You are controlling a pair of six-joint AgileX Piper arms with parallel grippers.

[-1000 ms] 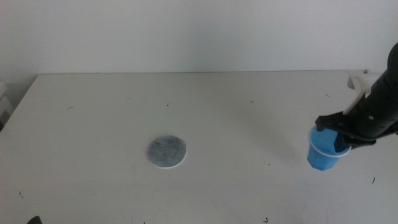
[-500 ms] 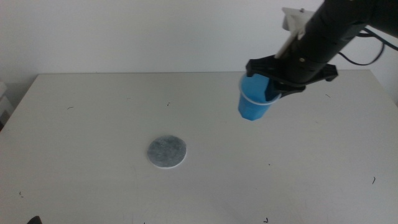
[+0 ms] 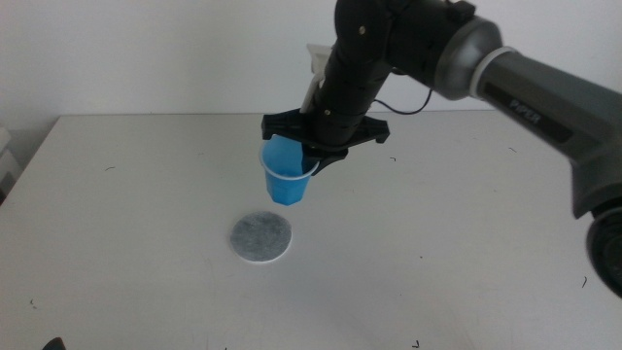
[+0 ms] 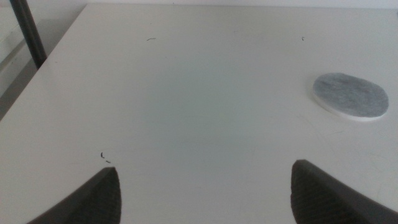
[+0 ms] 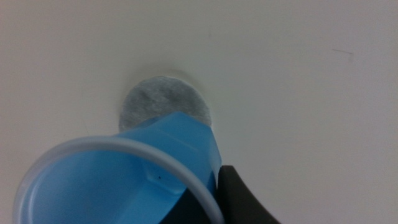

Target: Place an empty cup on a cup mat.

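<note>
The cup (image 3: 285, 181) hangs in the air, clear of the table (image 3: 146, 194), its mouth tilted a little toward the camera in the middle view. In the right wrist view the inside of the cup (image 5: 118, 180) shows only bare blue wall; as far as the view reaches, there is nothing in it, though the bottom is not in sight. Its thin white rim curves across the lower part of that picture.

The right gripper (image 3: 316, 146) pinches the cup by its rim: one dark jaw lies against the outer wall, as the right wrist view shows, and the other seems to reach inside the mouth. The jaws are closed to the thickness of the cup's wall and carry its whole weight. The arm reaches in from the right, bent over above the cup.

The mat (image 3: 260, 237) lies flat on the table, below the jaws and slightly to the near-left of the cup in the middle view. From the right wrist camera the mat (image 5: 163, 102) appears just past the cup's base, partly hidden by it. The cup and mat are apart.

The left gripper (image 4: 202, 190) waits low over the table, jaws spread wide with nothing between them; the mat (image 4: 350, 96) lies ahead of it and off toward one jaw's side.
</note>
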